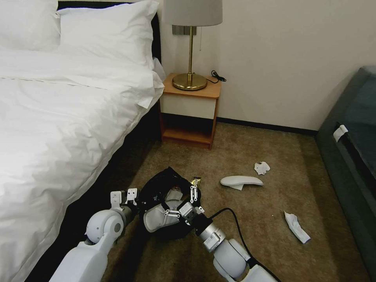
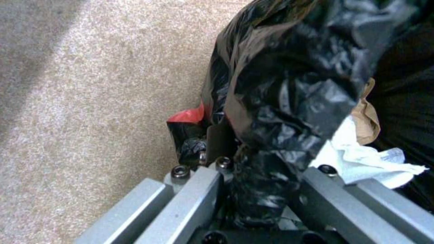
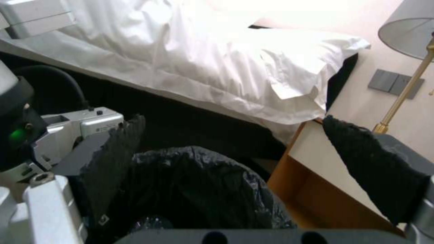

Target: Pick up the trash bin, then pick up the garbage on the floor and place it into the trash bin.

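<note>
The trash bin [image 1: 164, 188] is held low over the carpet [image 1: 250, 149] beside the bed [image 1: 58, 129], tipped so that its wide mouth is turned up and toward the robot. Its bag-lined rim is clamped by the fingers of the left gripper [image 1: 131, 196], and in the left wrist view the crinkled black plastic [image 2: 289, 101] is seen pinched between the grey fingers [image 2: 190, 203], with white tissue [image 2: 361, 159], brown paper [image 2: 368, 118] and something red [image 2: 188, 117] lying against the liner. The right gripper [image 1: 184, 205] is placed over the bin's mouth with its fingers spread apart, and a white slipper [image 1: 158, 219] is seen in the bin just beside them; whether it is touched cannot be told. In the right wrist view the two dark fingertips [image 3: 371, 162] are set wide, with the bin [image 3: 194, 189] below them. A gold wrapper [image 1: 195, 181] shows at the bin's far edge. A second white slipper [image 1: 241, 181] lies on the carpet, its long axis running left to right. A crumpled tissue [image 1: 261, 167] is just beyond it, and another white tissue [image 1: 297, 227] is farther right, toward the dark sofa [image 1: 352, 156].
</note>
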Motion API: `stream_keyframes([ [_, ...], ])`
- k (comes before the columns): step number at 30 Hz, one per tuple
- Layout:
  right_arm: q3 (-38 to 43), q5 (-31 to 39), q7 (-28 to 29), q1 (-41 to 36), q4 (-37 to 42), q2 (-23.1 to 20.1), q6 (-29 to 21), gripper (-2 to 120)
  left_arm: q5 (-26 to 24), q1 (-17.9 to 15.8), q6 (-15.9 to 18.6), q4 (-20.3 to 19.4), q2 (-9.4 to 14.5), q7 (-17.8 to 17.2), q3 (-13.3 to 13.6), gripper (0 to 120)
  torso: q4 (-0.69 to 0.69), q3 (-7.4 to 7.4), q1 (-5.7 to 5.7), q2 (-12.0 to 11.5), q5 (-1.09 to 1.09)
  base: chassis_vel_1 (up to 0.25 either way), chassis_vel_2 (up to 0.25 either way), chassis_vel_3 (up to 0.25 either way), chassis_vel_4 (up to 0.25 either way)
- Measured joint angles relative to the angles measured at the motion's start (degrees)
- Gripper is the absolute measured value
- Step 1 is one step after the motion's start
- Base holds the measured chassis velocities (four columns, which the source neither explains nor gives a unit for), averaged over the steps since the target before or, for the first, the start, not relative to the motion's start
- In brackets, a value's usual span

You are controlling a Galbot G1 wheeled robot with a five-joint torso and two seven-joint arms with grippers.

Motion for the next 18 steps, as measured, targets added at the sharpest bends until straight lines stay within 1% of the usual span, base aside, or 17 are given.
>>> stream_keyframes([
  [18, 0.0, 0.0, 0.0, 0.0, 0.0, 0.0, 0.0, 100, 0.0, 0.0, 0.0, 0.0, 0.0, -0.01, 0.0, 0, 0.0, 0.0, 0.0, 0.0, 0.0, 0.0, 0.0, 0.0, 0.0],
])
